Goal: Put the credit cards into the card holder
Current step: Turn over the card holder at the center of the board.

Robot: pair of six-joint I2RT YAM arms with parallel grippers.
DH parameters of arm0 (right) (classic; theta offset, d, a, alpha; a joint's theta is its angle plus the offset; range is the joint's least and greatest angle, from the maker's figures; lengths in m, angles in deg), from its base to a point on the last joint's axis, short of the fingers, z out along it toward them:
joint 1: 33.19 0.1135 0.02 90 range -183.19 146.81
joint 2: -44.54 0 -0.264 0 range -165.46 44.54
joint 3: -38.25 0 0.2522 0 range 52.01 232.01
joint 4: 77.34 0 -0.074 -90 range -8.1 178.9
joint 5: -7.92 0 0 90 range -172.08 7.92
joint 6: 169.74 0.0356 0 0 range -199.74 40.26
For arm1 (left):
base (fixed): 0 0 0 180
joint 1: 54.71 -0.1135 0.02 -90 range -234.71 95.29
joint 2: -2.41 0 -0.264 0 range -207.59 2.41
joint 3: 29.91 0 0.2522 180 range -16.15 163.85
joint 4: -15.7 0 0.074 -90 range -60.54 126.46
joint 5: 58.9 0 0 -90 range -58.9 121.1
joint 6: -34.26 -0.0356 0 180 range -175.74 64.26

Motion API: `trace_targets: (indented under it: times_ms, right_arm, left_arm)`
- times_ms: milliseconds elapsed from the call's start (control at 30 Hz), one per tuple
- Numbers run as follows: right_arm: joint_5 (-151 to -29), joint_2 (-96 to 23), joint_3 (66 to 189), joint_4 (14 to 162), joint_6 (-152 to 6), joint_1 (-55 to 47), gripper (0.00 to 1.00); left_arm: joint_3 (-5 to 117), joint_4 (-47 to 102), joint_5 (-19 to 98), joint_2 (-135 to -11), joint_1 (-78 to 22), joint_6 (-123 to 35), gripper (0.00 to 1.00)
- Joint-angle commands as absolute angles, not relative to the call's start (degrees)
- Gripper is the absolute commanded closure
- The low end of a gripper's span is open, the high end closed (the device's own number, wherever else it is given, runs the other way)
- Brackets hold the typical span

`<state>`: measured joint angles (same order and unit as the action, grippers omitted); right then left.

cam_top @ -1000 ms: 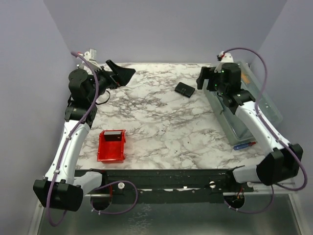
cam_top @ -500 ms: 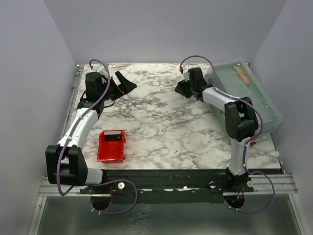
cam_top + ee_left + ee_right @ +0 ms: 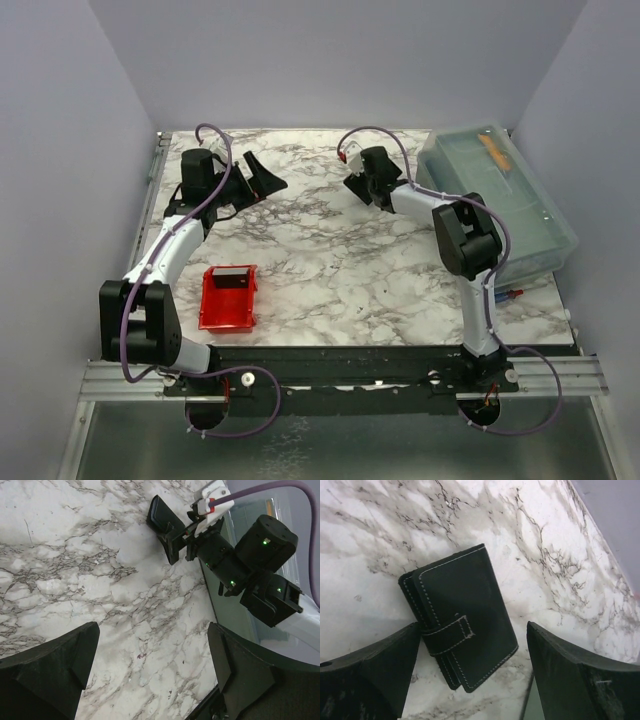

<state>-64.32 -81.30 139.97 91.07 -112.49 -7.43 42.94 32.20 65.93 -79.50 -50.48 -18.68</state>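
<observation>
The card holder (image 3: 462, 630), a small black stitched case closed by a strap, lies flat on the marble table. My right gripper (image 3: 472, 675) hovers just over it, open, with a finger on each side and neither touching it. In the top view my right gripper (image 3: 361, 186) covers most of the case. The left wrist view shows the card holder (image 3: 162, 516) under my right arm's tip. My left gripper (image 3: 262, 175) stands open and empty at the back left, above bare marble (image 3: 145, 605). A dark credit card (image 3: 232, 277) with a pale strip stands in the red tray (image 3: 226, 312).
A large translucent lidded box (image 3: 505, 200) fills the right side of the table, close behind my right arm. A small blue and red object (image 3: 500, 296) lies by the box's near corner. The red tray sits at the front left.
My right arm has swung from beside the box down and left to the card holder, its fingers now around it. My left gripper has shifted slightly right.
</observation>
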Motion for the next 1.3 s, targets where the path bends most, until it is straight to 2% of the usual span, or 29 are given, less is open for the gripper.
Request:
trace_targets:
  times_ms: [0,67,233,433,500,800,1067,1133,1267]
  right_arm:
    - [-61.1,-86.1,142.0,93.4,-109.4,-7.7,0.19]
    - [-60.5,-87.3,142.0,94.1,-107.4,-7.8,0.32]
    - [-62.2,-87.8,143.4,91.1,-99.0,-7.7,0.51]
    - [-76.6,-84.7,144.8,80.0,-83.4,-7.7,0.87]
    - [-81.0,-82.4,142.7,79.0,-79.0,-7.6,0.92]
    - [-90.3,-69.4,127.8,72.9,-59.2,-4.3,0.93]
    - [-100.5,-52.4,114.8,73.6,-50.6,-2.1,0.94]
    - [-103.7,-49.7,112.7,74.2,-49.0,-2.1,0.92]
    - [-113.1,-47.5,107.3,82.4,-42.5,-2.4,0.83]
  left_arm:
    - [42.2,31.8,69.1,-80.4,-50.4,-18.0,0.03]
    - [42.0,31.7,69.4,-80.4,-50.5,-17.7,0.03]
    - [41.7,31.1,70.7,-81.6,-50.5,-15.9,0.05]
    - [41.7,30.3,74.0,-85.0,-50.4,-13.4,0.06]
    - [41.7,30.0,75.9,-85.8,-50.2,-12.3,0.07]
    - [42.3,29.7,80.9,-91.2,-46.8,-10.5,0.10]
    - [42.6,29.7,81.3,-93.3,-44.8,-10.8,0.11]
    - [42.5,29.7,81.4,-93.7,-44.7,-10.9,0.12]
    - [42.7,29.7,82.0,-93.7,-44.3,-11.1,0.13]
